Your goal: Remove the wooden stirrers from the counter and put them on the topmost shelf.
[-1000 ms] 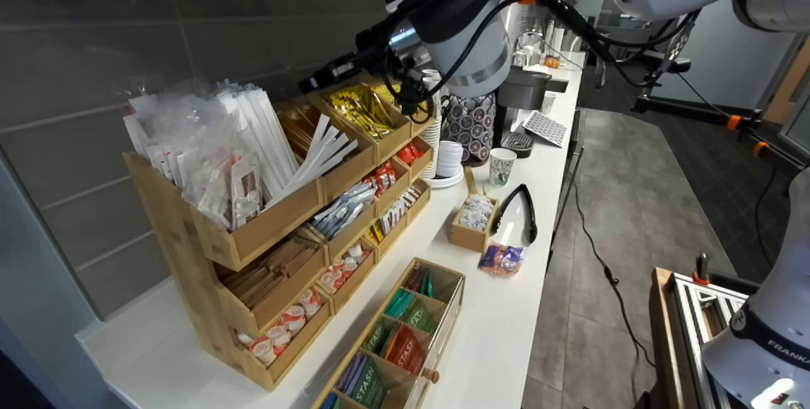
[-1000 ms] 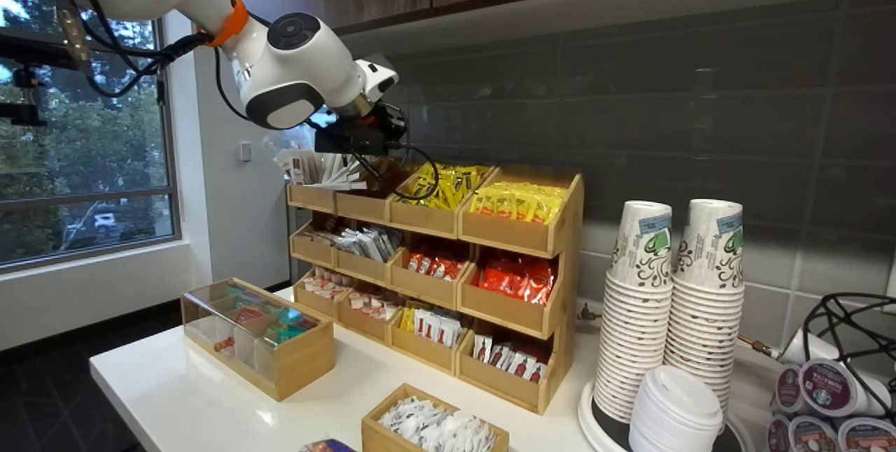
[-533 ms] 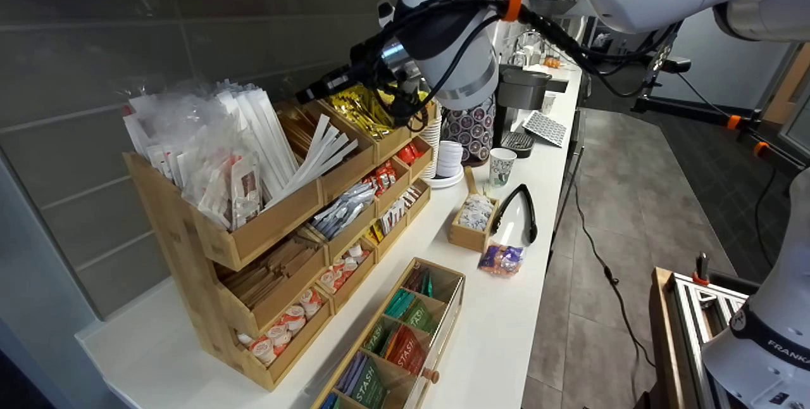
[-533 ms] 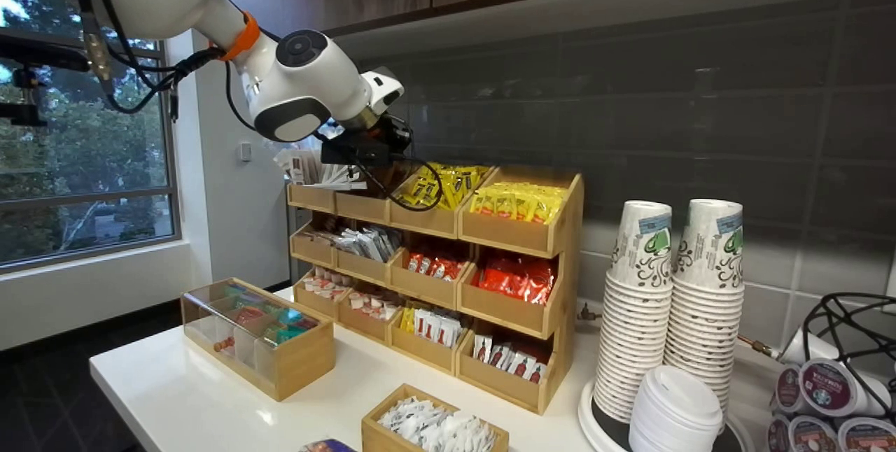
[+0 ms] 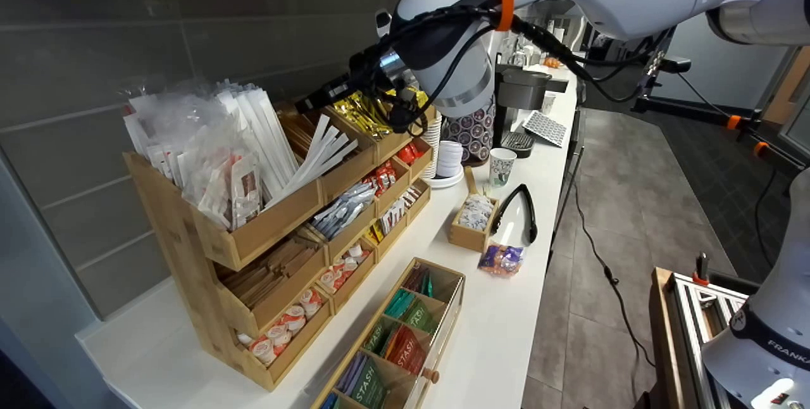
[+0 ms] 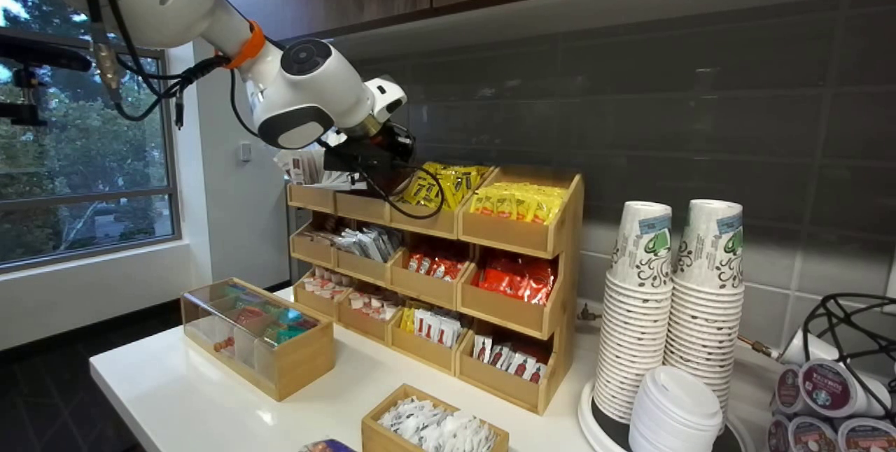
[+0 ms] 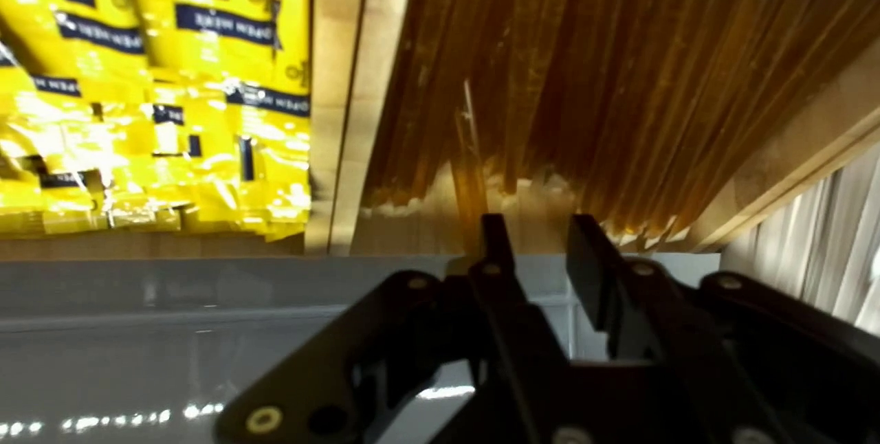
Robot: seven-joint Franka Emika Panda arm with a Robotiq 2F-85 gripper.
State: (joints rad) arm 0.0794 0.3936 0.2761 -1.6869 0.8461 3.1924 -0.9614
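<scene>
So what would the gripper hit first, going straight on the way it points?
Likely the brown stirrers on the topmost shelf: the open gripper seems aimed at their bin. Depth is unclear; the bin's wooden back board could come first.

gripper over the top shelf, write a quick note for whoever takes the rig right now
Gripper: open, nothing visible between its fingers, at the topmost shelf.
Wooden stirrers, as the brown sticks appear to be: on that shelf, across a wooden divider from the yellow packets. One stick lies apart, just outside the fingers in the wrist view; contact unclear.
Done: these stirrers are on the topmost shelf; the pictures don't show who put them there.
Left: perhaps check the counter for loose stirrers, since I can't tell whether any lie there, then back off.
</scene>
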